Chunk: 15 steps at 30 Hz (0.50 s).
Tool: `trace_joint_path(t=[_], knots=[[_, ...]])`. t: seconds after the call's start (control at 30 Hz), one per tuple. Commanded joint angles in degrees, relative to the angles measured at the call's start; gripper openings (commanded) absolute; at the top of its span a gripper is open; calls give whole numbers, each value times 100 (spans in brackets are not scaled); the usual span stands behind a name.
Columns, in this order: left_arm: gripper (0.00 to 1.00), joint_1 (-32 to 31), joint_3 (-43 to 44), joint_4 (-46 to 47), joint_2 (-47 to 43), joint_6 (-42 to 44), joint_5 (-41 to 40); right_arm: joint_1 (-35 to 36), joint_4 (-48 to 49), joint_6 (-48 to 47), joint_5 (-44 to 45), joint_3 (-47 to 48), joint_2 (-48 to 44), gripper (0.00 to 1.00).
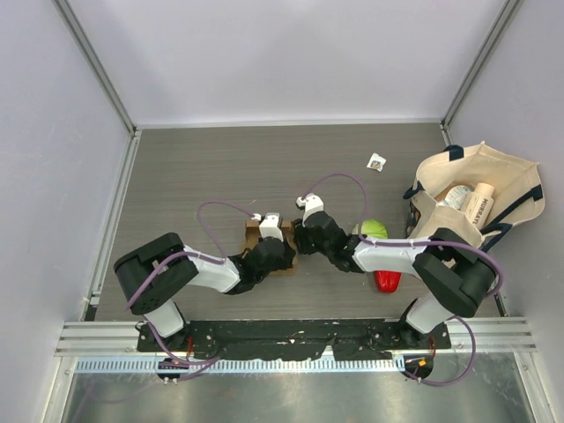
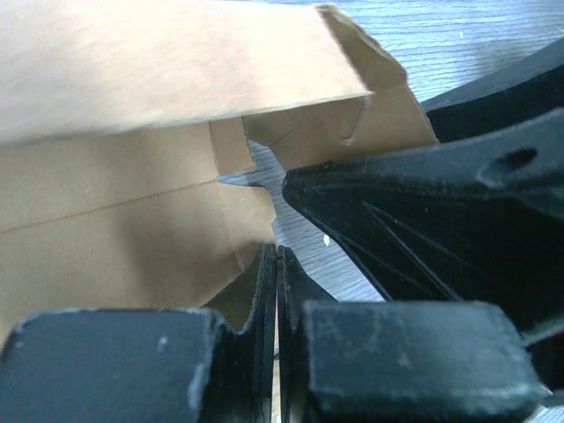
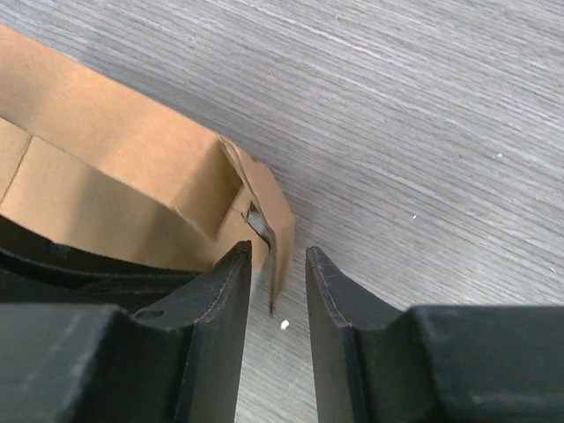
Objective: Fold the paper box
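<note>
Pinching creased kraft paper box (image 2: 115, 203), left hand (image 2: 278, 256); right hand (image 3: 277, 251) astride flap (image 3: 280, 220).

A: Enclosure?
B: Plain, pale walls (image 1: 291, 53) on three sides, metal corner posts (image 1: 99, 66), light soft and even
A: Work surface?
B: A table (image 1: 220, 167) topped in grey wood grain; a slotted metal rail (image 1: 291, 333) along its near edge, brushed sheet metal (image 1: 291, 397) beyond
</note>
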Motion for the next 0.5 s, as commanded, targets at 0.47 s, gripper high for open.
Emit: trace_joint_path(t=[0.47], knots=[[0, 179, -530, 549, 141, -115, 346, 220, -1317, 1328, 532, 1134, -84, 15]])
